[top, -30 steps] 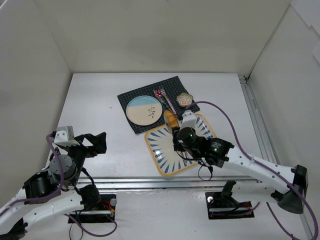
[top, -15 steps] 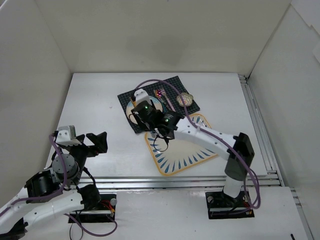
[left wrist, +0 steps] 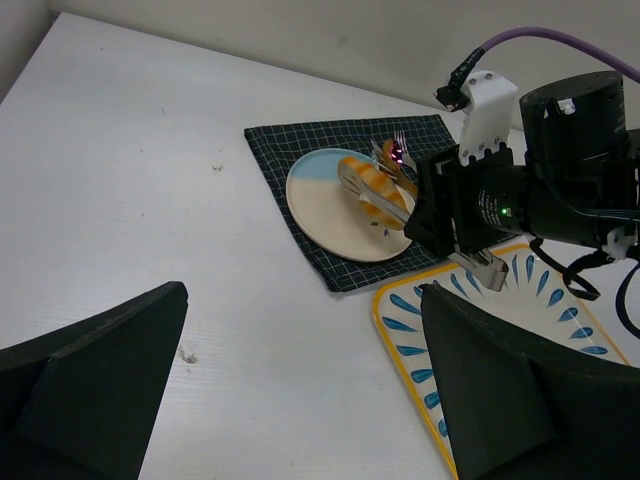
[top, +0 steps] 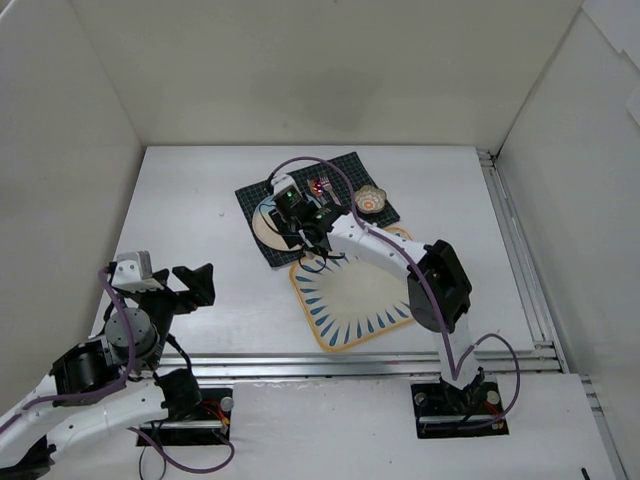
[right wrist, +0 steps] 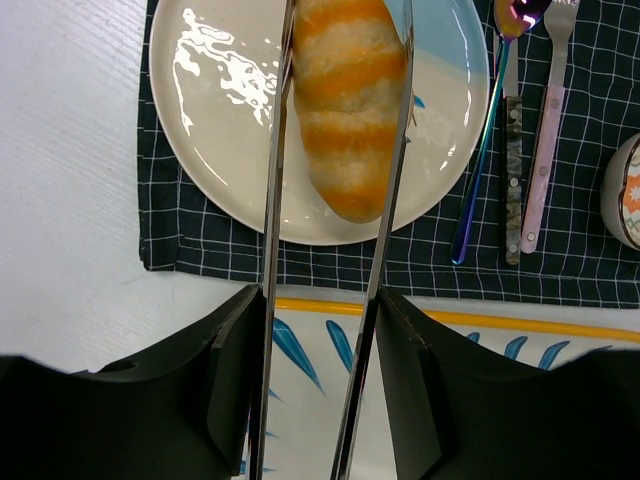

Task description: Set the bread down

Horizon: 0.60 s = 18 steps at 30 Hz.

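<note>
Bread [right wrist: 350,110] is hanging pinched in right gripper [right wrist: 345,30] over plate [right wrist: 220,120]; uneven release is risking roll-off onto mat [right wrist: 600,270] toward near edge.

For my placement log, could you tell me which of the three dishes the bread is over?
The round cream-and-blue plate on the checked mat; the bread in the right gripper is clear of the yellow-rimmed tray and flower-shaped dish.
</note>
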Each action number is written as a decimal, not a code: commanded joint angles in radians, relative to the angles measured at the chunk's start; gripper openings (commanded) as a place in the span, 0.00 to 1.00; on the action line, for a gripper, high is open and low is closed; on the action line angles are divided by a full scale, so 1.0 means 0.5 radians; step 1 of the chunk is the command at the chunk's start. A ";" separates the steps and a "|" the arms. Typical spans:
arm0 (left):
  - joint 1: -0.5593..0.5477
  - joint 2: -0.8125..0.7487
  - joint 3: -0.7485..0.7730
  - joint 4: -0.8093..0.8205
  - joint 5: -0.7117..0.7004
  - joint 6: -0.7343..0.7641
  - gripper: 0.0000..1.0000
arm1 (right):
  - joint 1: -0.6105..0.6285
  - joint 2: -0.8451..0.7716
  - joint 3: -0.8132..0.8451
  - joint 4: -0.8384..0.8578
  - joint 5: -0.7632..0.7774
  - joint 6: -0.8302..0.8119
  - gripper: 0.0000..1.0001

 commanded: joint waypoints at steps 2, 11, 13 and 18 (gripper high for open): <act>-0.010 0.090 0.001 0.107 -0.040 0.014 0.99 | -0.025 0.014 0.134 0.128 -0.053 -0.055 0.44; -0.010 0.096 0.001 0.101 -0.049 0.017 0.99 | -0.062 0.131 0.168 0.140 -0.117 -0.030 0.44; -0.010 0.093 -0.005 0.101 -0.049 0.011 1.00 | -0.062 0.128 0.165 0.143 -0.108 -0.030 0.47; -0.010 0.096 -0.002 0.101 -0.049 0.011 0.99 | -0.062 0.067 0.131 0.146 -0.065 -0.018 0.57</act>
